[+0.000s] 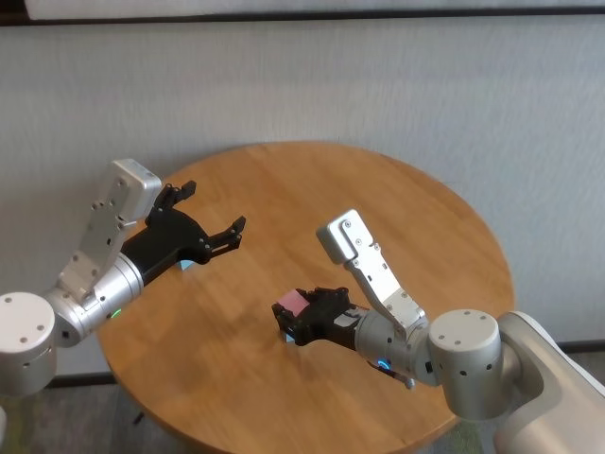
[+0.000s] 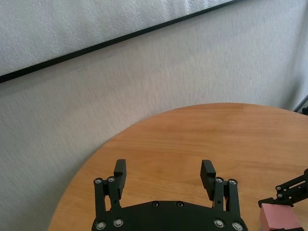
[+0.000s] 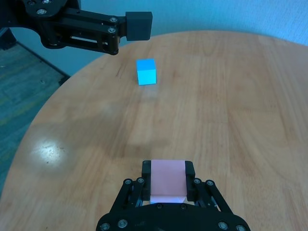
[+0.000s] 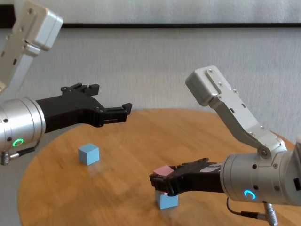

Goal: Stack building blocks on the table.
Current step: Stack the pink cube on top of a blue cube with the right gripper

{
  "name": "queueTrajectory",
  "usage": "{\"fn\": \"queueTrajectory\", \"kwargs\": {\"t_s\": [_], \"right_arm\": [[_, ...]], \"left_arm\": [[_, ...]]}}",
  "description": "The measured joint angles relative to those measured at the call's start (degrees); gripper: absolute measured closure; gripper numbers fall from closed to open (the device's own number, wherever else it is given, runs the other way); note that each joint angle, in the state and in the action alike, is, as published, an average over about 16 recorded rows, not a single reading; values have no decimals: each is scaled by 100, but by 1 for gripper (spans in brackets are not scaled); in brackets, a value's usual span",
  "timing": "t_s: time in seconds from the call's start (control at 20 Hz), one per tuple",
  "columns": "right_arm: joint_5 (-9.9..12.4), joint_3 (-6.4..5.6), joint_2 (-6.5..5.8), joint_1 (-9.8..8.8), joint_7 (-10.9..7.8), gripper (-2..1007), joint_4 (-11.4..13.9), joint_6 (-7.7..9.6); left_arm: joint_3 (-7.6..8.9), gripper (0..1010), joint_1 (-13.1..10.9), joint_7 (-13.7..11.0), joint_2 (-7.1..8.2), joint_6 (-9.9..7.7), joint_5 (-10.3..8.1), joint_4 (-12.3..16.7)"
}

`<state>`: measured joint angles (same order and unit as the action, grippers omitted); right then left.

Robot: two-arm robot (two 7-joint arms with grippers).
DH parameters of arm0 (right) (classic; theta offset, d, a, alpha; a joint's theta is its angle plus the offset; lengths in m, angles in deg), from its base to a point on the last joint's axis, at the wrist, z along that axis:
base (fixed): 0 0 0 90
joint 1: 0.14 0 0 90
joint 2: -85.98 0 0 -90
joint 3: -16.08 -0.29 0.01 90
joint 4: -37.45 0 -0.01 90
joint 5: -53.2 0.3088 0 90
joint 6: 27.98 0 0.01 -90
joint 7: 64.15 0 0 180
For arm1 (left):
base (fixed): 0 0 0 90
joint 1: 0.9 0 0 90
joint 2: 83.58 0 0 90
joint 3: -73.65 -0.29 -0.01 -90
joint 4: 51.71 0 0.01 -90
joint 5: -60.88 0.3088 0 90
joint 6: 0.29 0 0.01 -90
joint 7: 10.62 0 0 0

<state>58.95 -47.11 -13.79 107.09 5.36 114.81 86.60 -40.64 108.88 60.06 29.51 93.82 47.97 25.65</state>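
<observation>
Right gripper (image 4: 159,182) of mine is nearest, low over the table's (image 1: 416,218) near side, fingers (image 3: 189,174) closed on the pink block (image 3: 168,177). Pink block sits on top of a light blue block (image 4: 167,200), which rests on the wood; chest view shows the two stacked, faces roughly flush. Can't tell if pink is fully seated or a hair above.

Second light blue block (image 3: 146,71) stands alone on the table toward my left side, well apart from the stack, upright, nothing touching it.

Left gripper (image 1: 210,219) hovers in the air above that lone block, fingers (image 2: 208,173) spread wide, holding nothing. From the head view its black body covers most of the lone block, only a sliver showing under it.

Between stack and lone block: bare wood with plank seams and a glare patch.

Beyond the table edge: pale textured wall (image 2: 144,86) with a dark horizontal strip (image 2: 86,48) higher up. Green ring light on my left wrist, blue ring light on the right.

No readable writing or brand marks anywhere.
</observation>
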Motion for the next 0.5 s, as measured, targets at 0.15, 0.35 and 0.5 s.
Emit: {"fn": "queueTrajectory", "kwargs": {"t_s": [0.15,0.35,0.5], "right_arm": [[10,-4,6,4,3,646,-14,-8],[23,-9,11,5,7,646,-23,-18],[29,-10,12,5,10,646,-25,-21]], "left_arm": [[0,10,0,0,0,0,0,0],[0,10,0,0,0,0,0,0],[0,10,0,0,0,0,0,0]]}}
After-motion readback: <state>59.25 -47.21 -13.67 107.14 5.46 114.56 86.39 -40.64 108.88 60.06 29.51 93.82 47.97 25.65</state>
